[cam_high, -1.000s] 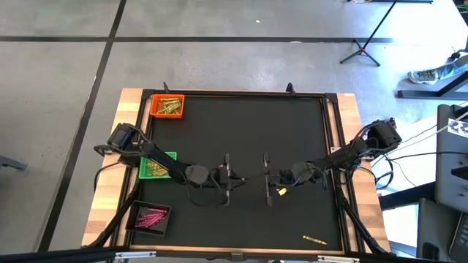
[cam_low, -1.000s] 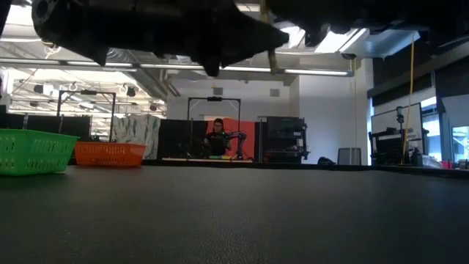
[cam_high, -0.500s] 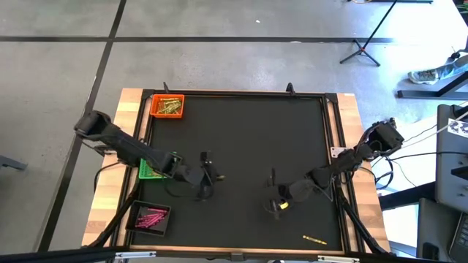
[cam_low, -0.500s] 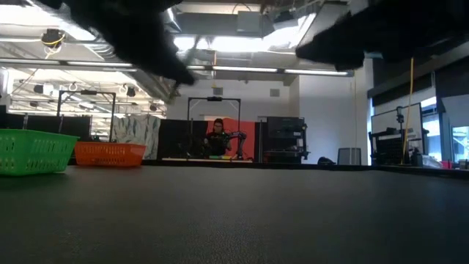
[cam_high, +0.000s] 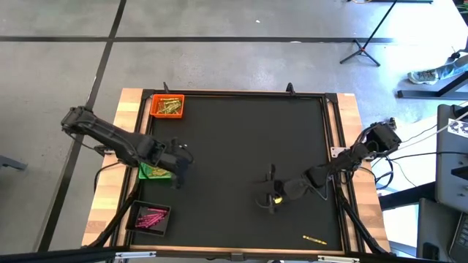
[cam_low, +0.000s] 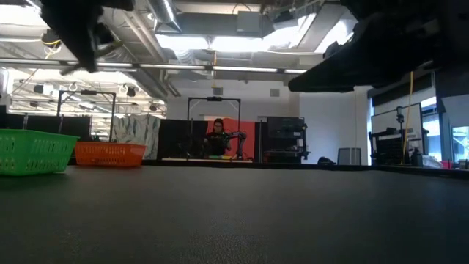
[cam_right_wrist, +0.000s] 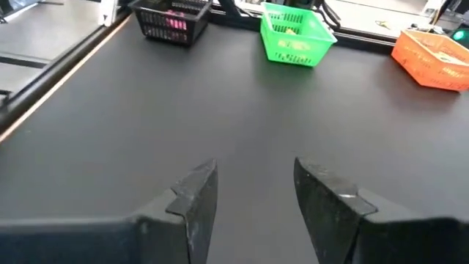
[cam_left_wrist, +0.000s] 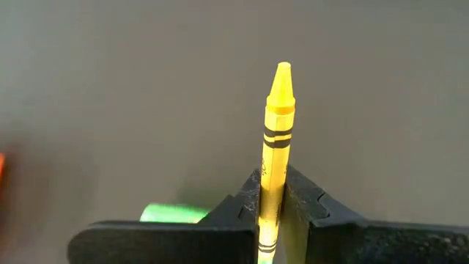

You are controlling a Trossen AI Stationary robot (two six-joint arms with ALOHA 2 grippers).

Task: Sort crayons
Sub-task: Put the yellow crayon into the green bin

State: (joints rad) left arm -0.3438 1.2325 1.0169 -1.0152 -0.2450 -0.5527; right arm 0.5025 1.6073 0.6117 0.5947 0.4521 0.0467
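Lengthwise, yellow crayon (cam_left_wrist: 275,154) points forward from left tool (cam_left_wrist: 272,213)

Orange tray (cam_high: 167,106), green tray (cam_high: 155,171), black tray (cam_high: 150,218) along black mat's (cam_high: 241,139) left edge.

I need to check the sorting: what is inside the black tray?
In the black tray lie pink crayons, seen from above. Their number is unclear, and whatever lies under them is hidden.

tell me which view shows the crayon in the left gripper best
The left wrist view: the yellow crayon stands clamped between the left gripper's fingers, wrapper stripes readable. In the high view that gripper sits beside the green tray, the crayon too small to make out. The other views miss it.
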